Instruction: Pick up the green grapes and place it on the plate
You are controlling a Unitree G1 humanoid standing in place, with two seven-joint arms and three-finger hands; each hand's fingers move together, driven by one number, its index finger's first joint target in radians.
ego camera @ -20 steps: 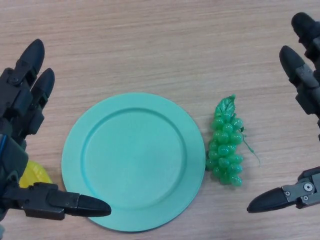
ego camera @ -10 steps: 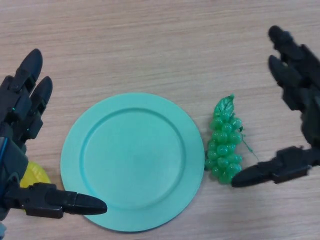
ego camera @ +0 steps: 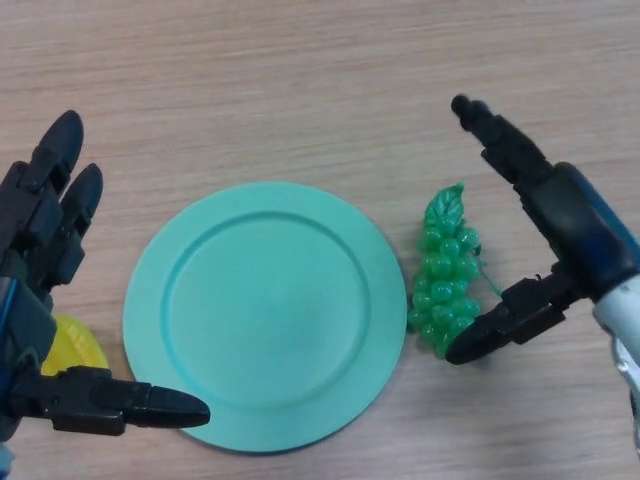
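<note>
Over the last second the right hand [ego camera: 560,240] had swung in, fingers spread around the green grapes [ego camera: 447,290] lying just beside the plate [ego camera: 262,315], so a grasp looked imminent.

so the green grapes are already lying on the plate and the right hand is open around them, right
Not quite. In the head view the green grapes lie on the table just to the right of the plate, not on it. The rest holds: the right hand is open around them, thumb near the bunch's lower end.
</note>
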